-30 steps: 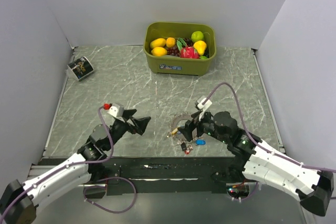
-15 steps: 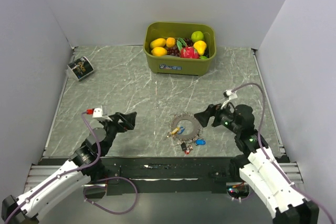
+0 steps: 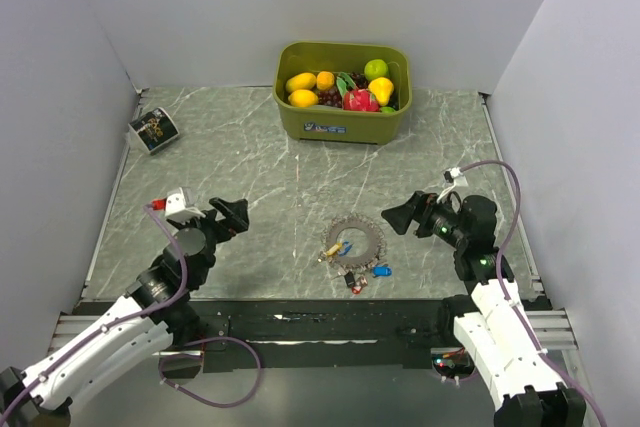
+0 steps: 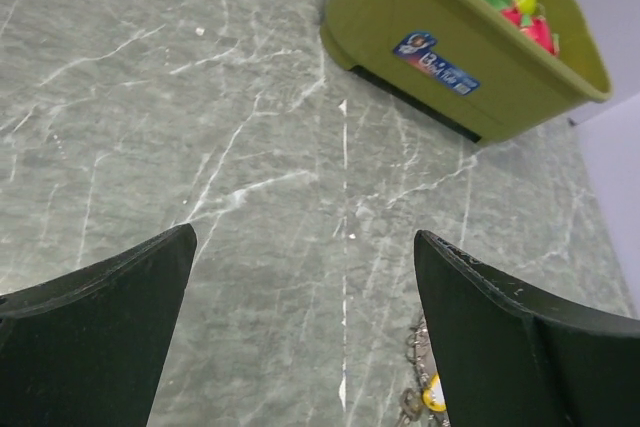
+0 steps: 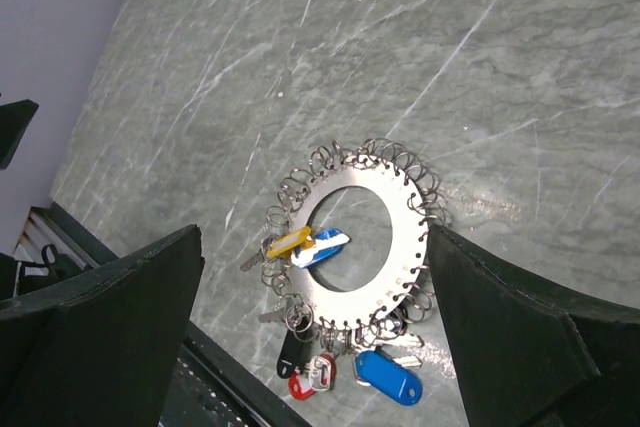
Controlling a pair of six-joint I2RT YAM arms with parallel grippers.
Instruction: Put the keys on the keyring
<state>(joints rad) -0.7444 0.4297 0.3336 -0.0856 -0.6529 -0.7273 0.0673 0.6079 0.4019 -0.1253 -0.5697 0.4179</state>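
Keyring [image 3: 372,237] lies flat on the table [image 3: 230,162] — a grey metal ring with lots of little wire loops round its rim. All the keys [image 3: 357,278] are right by it. One yellow key [image 5: 290,243] lies across the ring's left side and one blue key [image 5: 330,238] lies partly in the hole in the keyring's middle. More sit in a bunch at the keyring's near edge: a blue tag [image 5: 388,375], a red one [image 5: 308,381] and a black one [image 5: 290,349]. They touch the little loops, but I cannot tell which ones are hooked on.

Just to the right of the keyring is the right pincer [image 3: 400,217], held up over the table. It is wide open and has nothing in it. In its own camera the keyring shows between its two black fingers [image 5: 110,307].

Well off to the keyring's left is the left pincer [image 3: 233,214]. It is wide open too — mostly bare table shows between its fingers [image 4: 90,327].

Far behind the keyring stands a green bin [image 3: 343,127] full of toy fruit [image 3: 345,87]. A small packet [image 3: 154,130] lies far to the keyring's left and further back, close to the wall.
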